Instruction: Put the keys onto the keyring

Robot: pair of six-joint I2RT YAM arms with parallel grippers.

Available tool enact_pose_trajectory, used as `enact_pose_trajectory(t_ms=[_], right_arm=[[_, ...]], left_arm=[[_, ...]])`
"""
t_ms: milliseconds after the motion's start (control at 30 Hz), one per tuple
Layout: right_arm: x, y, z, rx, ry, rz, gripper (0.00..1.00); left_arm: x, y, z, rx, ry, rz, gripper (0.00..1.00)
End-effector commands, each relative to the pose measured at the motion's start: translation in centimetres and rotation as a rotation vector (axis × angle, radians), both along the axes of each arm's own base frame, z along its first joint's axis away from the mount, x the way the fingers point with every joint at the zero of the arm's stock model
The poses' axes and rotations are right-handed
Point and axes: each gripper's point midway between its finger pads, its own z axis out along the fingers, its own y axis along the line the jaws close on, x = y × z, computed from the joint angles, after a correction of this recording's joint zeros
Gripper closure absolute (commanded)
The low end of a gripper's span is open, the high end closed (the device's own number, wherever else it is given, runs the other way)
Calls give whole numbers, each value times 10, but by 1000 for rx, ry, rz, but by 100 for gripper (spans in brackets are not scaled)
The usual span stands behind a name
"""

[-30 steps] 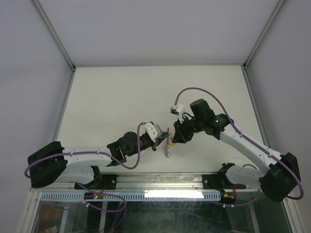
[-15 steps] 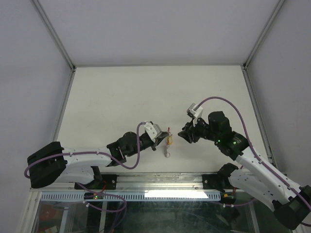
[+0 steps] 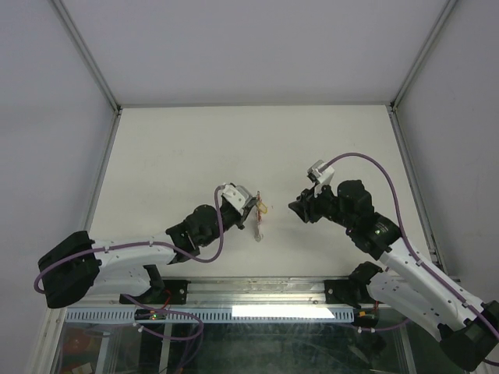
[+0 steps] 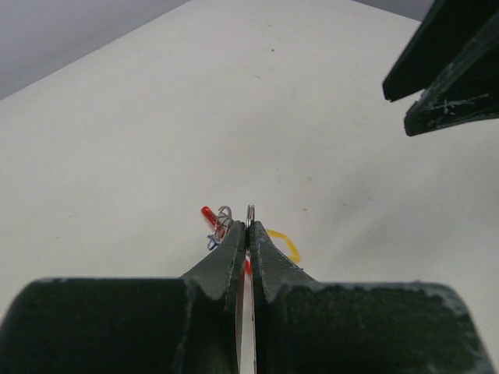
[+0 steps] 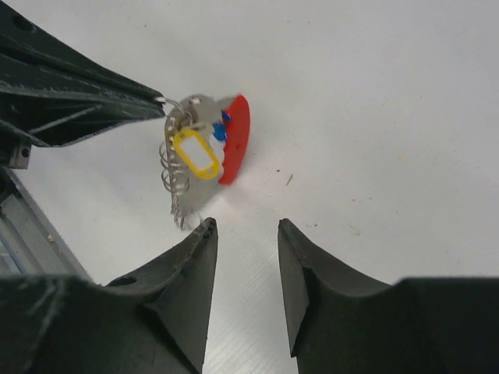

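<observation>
Pinching the top of the keyring's (image 5: 234, 156) silvery ring (image 4: 250, 210), the left gripper (image 4: 249, 234) has its two dark fingers pressed together, and only a thin arc of metal shows above the tips. The bunch hangs lifted off the white table (image 3: 195, 148). From the left wrist most of it is hidden behind the fingers themselves: a stub of the red tab (image 4: 207, 211) and a speck of blue peep out on one side, a curl of yellow on the other. The right wrist camera gives the fuller view. There the red tab curves down the far side, the yellow-headed key (image 5: 195, 153) lies flat against the near side, and the blue-headed key (image 5: 221, 128) shows only as small patches between them, its blade not visible. A short chain (image 5: 175, 183) dangles below, its lower end close to the right gripper's finger. Whether both keys are threaded on the ring or merely bunched against it is too small to tell. The right gripper (image 5: 243, 230) is just beside the bunch but apart from it, its jaws spread with nothing but bare table showing between them. From the top camera the cluster is a tiny red and yellow fleck between the two grippers, and its parts cannot be told apart.
</observation>
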Motion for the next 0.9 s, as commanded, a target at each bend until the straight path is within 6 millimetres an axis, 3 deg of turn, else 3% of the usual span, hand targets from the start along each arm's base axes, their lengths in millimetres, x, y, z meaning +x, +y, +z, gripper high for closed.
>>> enact_pose_trajectory(t_ms=[0,167,267,500,867], right_arm=[[17,-5,23,46,-64,-91,61],[24,-8,25,26,-77,-122,61],[25,-10,24,18,-76,-131,60],[30,-22,31,5,-103,-198,59],[29,-30,38,13,-113,-233,58]], left_arm=[[23,18,58,-94,-93,107,100],[43,43,71,-52,-134,192,100],[49,46,71,-21,-144,201,100],[54,28,35,27,-102,146,100],[70,5,21,37,-78,135,100]])
